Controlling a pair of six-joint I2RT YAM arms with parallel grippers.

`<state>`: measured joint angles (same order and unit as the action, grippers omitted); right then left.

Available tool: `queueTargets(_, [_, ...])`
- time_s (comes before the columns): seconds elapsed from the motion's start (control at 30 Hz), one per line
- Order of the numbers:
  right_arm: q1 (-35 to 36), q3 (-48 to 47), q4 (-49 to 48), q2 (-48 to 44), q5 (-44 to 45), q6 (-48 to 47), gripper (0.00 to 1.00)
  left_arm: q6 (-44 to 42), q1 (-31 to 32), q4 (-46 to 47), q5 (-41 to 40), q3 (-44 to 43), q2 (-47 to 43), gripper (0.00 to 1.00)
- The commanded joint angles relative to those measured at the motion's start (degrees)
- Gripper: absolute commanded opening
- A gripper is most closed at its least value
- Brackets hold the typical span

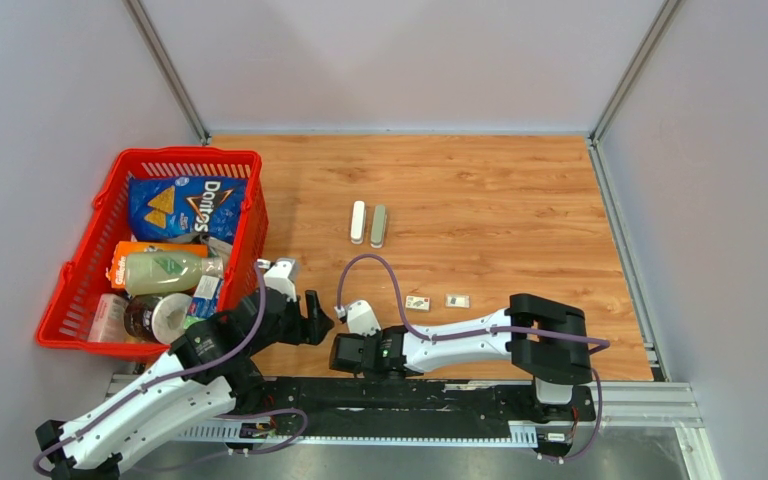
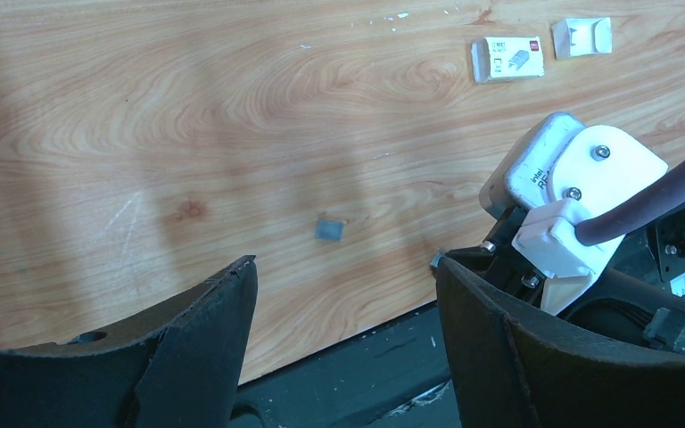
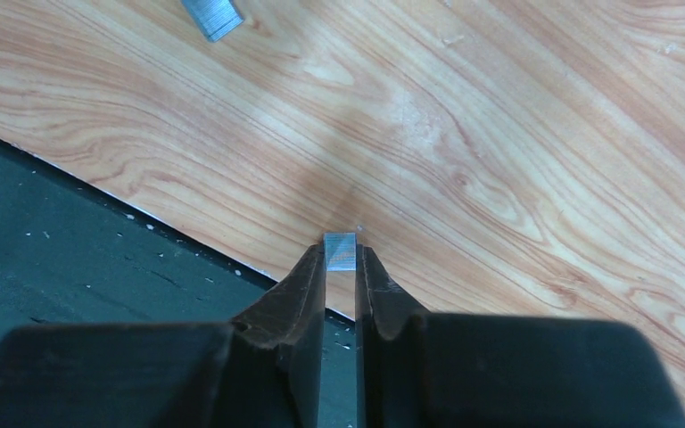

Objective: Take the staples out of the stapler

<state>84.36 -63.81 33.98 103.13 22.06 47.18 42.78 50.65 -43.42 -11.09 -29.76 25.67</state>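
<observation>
Two staplers lie mid-table, a white one beside a grey-green one. My right gripper (image 3: 340, 256) is shut on a short silvery strip of staples (image 3: 340, 242), held just above the table's near edge; in the top view it (image 1: 338, 352) is low at the front. A second strip of staples (image 3: 213, 18) lies loose on the wood; it also shows in the left wrist view (image 2: 329, 230). My left gripper (image 2: 343, 267) is open and empty, hovering near that loose strip, beside the right wrist; in the top view it (image 1: 316, 320) is close to the basket.
A red basket (image 1: 188, 153) with a chip bag, bottles and other goods stands at the left. Two small staple boxes (image 1: 419, 302) (image 1: 457, 300) lie right of the grippers. The right arm's white wrist camera (image 2: 571, 178) sits close to my left fingers. The black base rail (image 3: 71, 276) borders the table's near edge.
</observation>
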Motion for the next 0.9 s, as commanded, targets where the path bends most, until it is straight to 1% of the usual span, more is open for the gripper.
queueTargets(0.0, [-0.24,-0.53,1.88,-2.4,3.25,0.9,0.14,0.55,0.23,2.29,0.1,-1.09,0.78,0.81])
queueTargets(0.13, [-1.91,1.49,3.37,-5.65,4.57,1.51,0.14,0.55,0.06,3.08,0.81,-1.09,1.4,0.81])
queueTargets(0.2, [-3.75,3.42,3.73,-8.72,5.0,1.69,0.14,0.46,0.24,3.34,0.98,-0.92,1.66,0.81])
queueTargets(0.53, [-17.1,12.91,6.28,-24.28,5.1,-0.33,0.15,-0.25,0.23,5.97,2.13,-0.83,4.3,0.81])
queueTargets(0.7, [-24.31,16.0,6.19,-28.33,3.78,-2.61,0.16,-0.68,0.23,7.29,2.65,-0.74,5.53,0.81])
queueTargets(0.87, [-29.24,17.32,5.4,-28.95,2.64,-4.64,0.16,-0.95,0.15,8.79,3.36,-0.65,6.85,0.81])
